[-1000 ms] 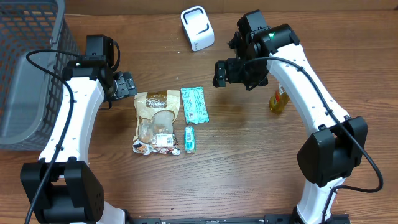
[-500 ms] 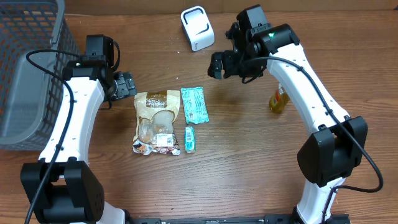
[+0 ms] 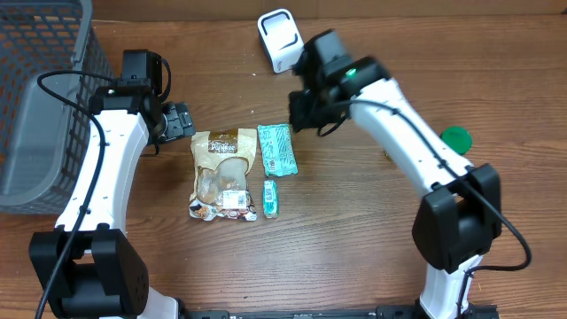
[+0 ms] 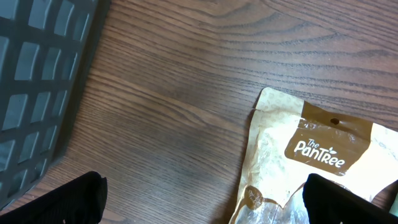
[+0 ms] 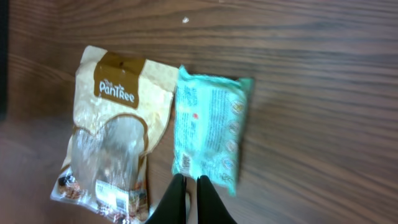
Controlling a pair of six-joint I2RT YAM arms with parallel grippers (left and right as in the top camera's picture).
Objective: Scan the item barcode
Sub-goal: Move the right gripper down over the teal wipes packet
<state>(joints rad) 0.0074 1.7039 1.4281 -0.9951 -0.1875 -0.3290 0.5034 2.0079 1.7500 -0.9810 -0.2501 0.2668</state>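
Fingers (image 5: 176, 202) of the right gripper (image 5: 189, 186): pressed together with nothing between them, tips in the air well above the larger teal packet (image 5: 208, 127). They do not touch it. Fingers (image 4: 68, 199) of the left gripper (image 4: 205, 202): spread wide and holding nothing, above bare bench (image 4: 174, 93) just off the top corner of the tan pouch (image 4: 323, 155), on the side facing the grey basket (image 4: 37, 74).

Landmark: the tan pouch, printed "The PanTree", lying flat on the brown wooden bench with a clear window in its middle and a white label near its lower end.

- Larger teal packet: flat, just beside the pouch on the side away from the basket, its long edge along the pouch's upper half.
- Smaller teal packet (image 3: 271, 198): on that same side of the pouch, level with its lower end.
- White scanner (image 3: 281, 40): upright, well beyond the pouch's top end, past the larger teal packet.
- Grey basket: well apart from the pouch, beyond the left arm (image 3: 115, 151).
- Green cap (image 3: 455, 138): far from the pouch, showing past the right arm (image 3: 399, 115); what it sits on is hidden.
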